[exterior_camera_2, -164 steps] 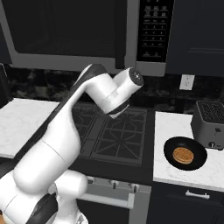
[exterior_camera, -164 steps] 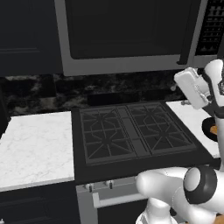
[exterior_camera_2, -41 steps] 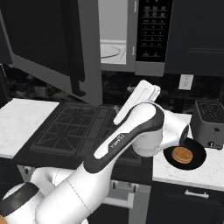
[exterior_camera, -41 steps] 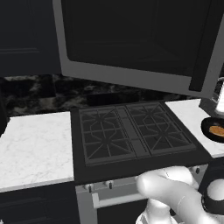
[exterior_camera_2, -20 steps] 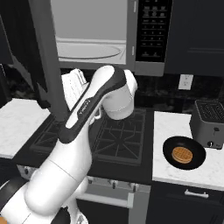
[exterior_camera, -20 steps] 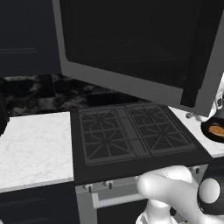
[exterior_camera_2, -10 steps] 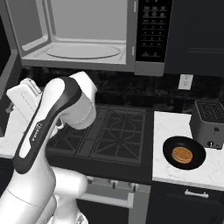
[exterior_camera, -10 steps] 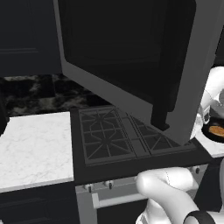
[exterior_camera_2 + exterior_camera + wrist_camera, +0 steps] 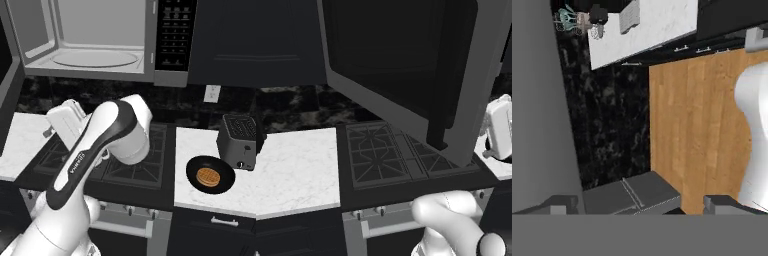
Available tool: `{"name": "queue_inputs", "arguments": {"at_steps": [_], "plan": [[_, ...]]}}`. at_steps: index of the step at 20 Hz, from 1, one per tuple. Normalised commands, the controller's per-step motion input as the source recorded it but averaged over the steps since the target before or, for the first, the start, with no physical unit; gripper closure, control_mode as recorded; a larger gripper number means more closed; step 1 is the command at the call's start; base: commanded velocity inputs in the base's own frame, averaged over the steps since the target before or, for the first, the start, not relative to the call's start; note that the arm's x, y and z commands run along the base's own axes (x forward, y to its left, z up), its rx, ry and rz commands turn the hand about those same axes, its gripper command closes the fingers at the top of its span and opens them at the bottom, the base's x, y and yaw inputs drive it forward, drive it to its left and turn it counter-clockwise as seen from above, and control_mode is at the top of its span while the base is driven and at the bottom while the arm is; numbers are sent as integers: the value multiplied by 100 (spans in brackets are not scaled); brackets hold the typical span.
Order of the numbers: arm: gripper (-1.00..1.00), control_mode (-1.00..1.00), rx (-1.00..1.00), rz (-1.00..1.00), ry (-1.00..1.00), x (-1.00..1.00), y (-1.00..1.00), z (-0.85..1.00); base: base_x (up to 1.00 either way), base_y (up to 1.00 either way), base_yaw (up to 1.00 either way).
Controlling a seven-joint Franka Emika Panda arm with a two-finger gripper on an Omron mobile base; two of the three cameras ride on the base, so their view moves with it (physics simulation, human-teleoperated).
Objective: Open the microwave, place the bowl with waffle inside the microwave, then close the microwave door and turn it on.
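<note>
The microwave (image 9: 100, 45) hangs above the stove with its grey cavity and glass turntable exposed and its black keypad (image 9: 170, 35) at the right. The microwave door (image 9: 401, 70) stands swung far out to the left, its black bar handle (image 9: 448, 75) facing the left base camera. My gripper (image 9: 644, 204) is open, fingertips wide apart, nothing gripped; its white hand (image 9: 66, 121) hovers over the stove's left side, just off the door's free edge. The black bowl (image 9: 210, 175) sits on the right counter with the golden waffle (image 9: 208, 177) in it.
The black gas stove (image 9: 388, 155) lies under the microwave. A dark grey toaster (image 9: 239, 134) stands behind the bowl. White marble counter (image 9: 291, 170) runs left of the stove. Wooden floor (image 9: 697, 120) shows in the hand view.
The microwave door has swung from nearly shut to wide open. My hand followed it leftward across the stove and has now come a little back to the right.
</note>
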Motion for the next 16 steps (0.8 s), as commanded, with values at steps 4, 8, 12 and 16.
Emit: {"name": "queue_inputs", "arguments": {"at_steps": [4,8,12,16], "plan": [[-100,-100,-9,0,-6,32,-100,-37,0,0,0],[-100,-100,-13,-5,-18,0,-100,-57,0,0,0],[-100,-100,-35,1,-10,39,-92,-86,0,0,0],[-100,-100,-41,14,-15,74,-85,-49,0,0,0]]}}
